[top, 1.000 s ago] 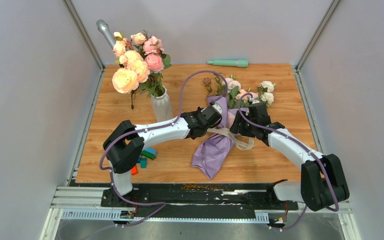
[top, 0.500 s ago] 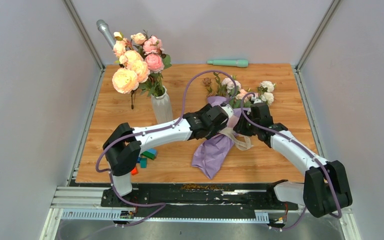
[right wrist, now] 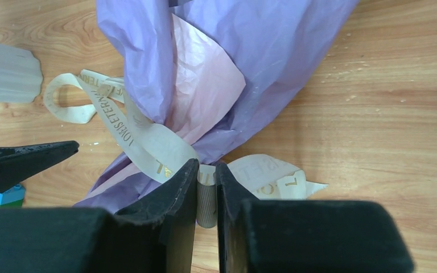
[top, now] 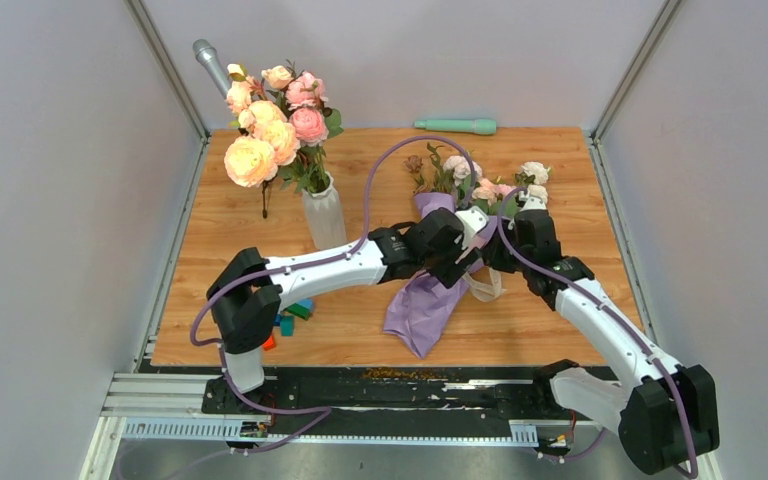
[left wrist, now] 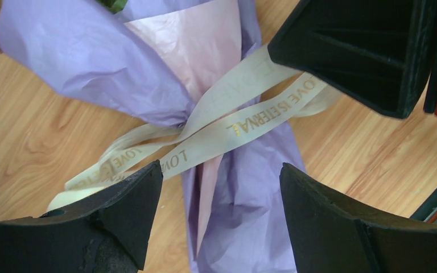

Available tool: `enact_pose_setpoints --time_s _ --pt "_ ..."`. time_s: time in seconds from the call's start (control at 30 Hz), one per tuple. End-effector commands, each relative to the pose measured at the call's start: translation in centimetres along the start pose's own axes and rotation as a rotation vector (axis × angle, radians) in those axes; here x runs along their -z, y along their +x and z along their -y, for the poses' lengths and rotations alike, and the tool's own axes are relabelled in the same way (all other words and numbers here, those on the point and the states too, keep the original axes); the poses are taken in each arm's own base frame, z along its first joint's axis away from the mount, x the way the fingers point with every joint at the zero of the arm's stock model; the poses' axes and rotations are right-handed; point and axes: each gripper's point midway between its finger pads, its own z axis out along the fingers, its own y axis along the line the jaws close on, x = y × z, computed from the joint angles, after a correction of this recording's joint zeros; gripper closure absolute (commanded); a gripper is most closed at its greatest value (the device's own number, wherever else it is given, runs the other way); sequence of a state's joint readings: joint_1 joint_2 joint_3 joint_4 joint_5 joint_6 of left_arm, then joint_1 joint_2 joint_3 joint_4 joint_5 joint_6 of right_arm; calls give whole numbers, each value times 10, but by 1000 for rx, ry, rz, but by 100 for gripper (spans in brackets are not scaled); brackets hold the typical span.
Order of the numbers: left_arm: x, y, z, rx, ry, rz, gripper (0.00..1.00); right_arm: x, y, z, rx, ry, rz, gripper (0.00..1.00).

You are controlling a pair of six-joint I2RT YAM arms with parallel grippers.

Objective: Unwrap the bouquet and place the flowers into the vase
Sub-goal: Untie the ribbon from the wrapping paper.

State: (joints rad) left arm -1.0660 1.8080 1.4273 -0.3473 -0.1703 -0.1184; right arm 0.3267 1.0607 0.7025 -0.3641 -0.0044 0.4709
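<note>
Bouquet (top: 422, 305) lies wrapped at counter (top: 220, 230) centre, ribbon (right wrist: 148, 145) not off; right fingers (right wrist: 170, 199) pinch ribbon, left fingers (left wrist: 125, 199) wide open, empty. Flowers (top: 465, 170) not in vase (top: 325, 215) yet.

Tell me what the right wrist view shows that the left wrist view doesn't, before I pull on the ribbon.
Right wrist only: the right fingers pinched shut on a fold of the beige ribbon, plus a free ribbon loop lying on the table. Left wrist only: the left fingers open, astride the spot where the ribbon cinches the paper, gripping nothing. Both: the lilac paper with its pink inner side, the gold-lettered ribbon and the wooden table.
</note>
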Motion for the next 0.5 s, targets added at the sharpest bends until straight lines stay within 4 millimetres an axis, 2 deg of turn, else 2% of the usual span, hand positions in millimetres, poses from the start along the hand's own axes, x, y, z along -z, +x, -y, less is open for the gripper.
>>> enact_pose_setpoints --time_s 0.0,0.23,0.47 --pt "-10 -27 20 81 82 82 16 4 -1 8 -15 46 21 82" --pt "-26 -21 16 108 39 62 19 6 -2 9 -16 49 28 83" --pt "-37 -20 19 138 38 67 32 5 0 11 -17 54 25 83"
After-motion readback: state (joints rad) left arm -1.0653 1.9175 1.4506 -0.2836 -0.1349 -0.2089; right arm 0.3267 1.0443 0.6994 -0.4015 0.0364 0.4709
